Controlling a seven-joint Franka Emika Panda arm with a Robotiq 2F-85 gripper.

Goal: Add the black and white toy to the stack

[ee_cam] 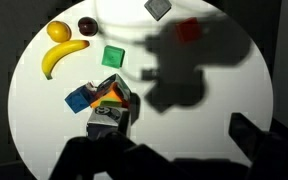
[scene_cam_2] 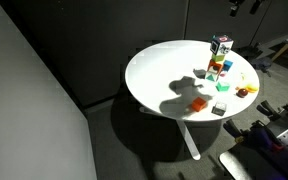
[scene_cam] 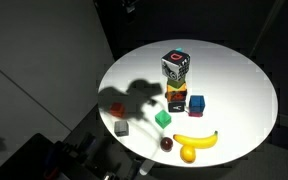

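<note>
The black and white toy sits on top of the stack at the back of the round white table; both exterior views show it. In the wrist view the toy caps the stack, whose orange and yellow-green cubes show beneath. My gripper is open and empty, high above the table and roughly over the stack. Its dark fingers show at the bottom edge of the wrist view.
A blue cube on a pink-red flat block stands beside the stack. A green block, red block, grey block, banana, lemon and dark red fruit lie nearer the front. The arm's shadow falls on the table.
</note>
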